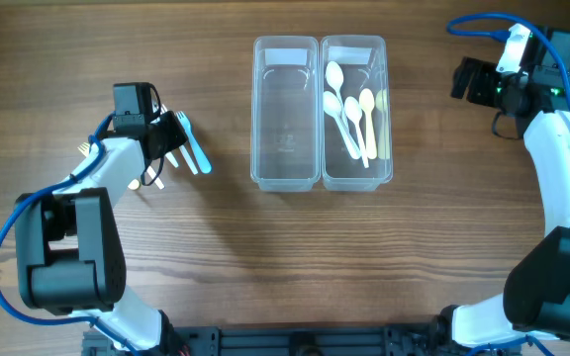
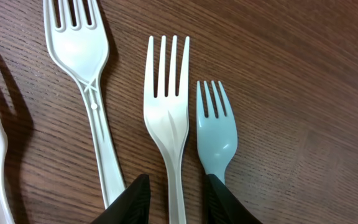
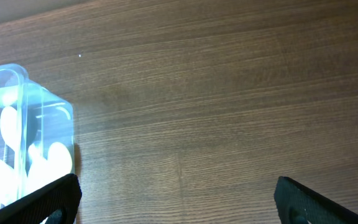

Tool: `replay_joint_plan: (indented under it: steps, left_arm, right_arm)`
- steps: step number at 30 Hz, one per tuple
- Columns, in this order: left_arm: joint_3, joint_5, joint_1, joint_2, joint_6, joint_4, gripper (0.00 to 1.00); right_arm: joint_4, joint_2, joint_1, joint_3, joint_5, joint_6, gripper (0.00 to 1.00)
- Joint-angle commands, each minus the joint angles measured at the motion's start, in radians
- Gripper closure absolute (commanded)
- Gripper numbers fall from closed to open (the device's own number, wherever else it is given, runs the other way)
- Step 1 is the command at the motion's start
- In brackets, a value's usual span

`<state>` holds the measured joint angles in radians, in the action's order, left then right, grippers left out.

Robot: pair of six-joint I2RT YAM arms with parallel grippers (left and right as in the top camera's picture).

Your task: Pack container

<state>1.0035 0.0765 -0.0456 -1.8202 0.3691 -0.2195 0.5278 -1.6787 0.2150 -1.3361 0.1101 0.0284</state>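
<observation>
Container (image 1: 285, 119): centre of surface (image 1: 265, 257), betw. arms; spoons (image 1: 349, 114) in R tub.
L fingers (image 2: 132, 202): apart, straddling white fork (image 2: 166, 118) handle, not touching.
R fingers (image 3: 48, 199): wide apart, over surface beside container.

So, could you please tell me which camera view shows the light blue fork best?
The left wrist view: the light blue fork lies close up, tines sharp, handle end hidden behind a finger. Overhead it is only a small blue sliver by the left gripper. The right wrist view misses it entirely.
</observation>
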Motion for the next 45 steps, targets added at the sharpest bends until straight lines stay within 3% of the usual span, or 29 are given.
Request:
replay_joint_plan:
  steps: [1, 16, 18, 20, 21, 30, 40, 45]
  left_arm:
    - [0.012, 0.001, 0.005, -0.027, 0.002, 0.003, 0.68]
    - [0.012, 0.001, 0.005, -0.092, 0.002, 0.003, 0.69]
    - [0.012, 0.001, 0.005, -0.092, 0.002, 0.003, 0.77]
    - [0.012, 0.001, 0.005, -0.092, 0.002, 0.004, 0.95]
    - [0.012, 0.001, 0.005, -0.092, 0.002, 0.003, 0.96]
    - [0.028, 0.001, 0.005, -0.065, 0.002, -0.010, 0.96]
    - [0.113, -0.040, 0.011, 0.180, -0.006, -0.176, 0.96]
    - [0.113, -0.010, 0.116, 0.283, -0.060, -0.216, 0.96]
  right_arm:
    - [-0.002, 0.013, -0.004, -0.013, -0.006, -0.009, 0.00]
    - [-0.002, 0.013, -0.004, -0.013, -0.006, -0.009, 0.00]
    - [-0.002, 0.013, -0.004, -0.013, -0.006, -0.010, 0.00]
    - [-0.002, 0.013, -0.004, -0.013, -0.006, -0.009, 0.00]
    - [-0.002, 0.013, -0.004, -0.013, -0.006, -0.010, 0.00]
    - [-0.002, 0.013, -0.004, -0.013, -0.006, -0.010, 0.00]
    - [-0.002, 0.013, -0.004, -0.013, -0.006, -0.010, 0.00]
    - [-0.002, 0.013, -0.004, -0.013, -0.006, -0.009, 0.00]
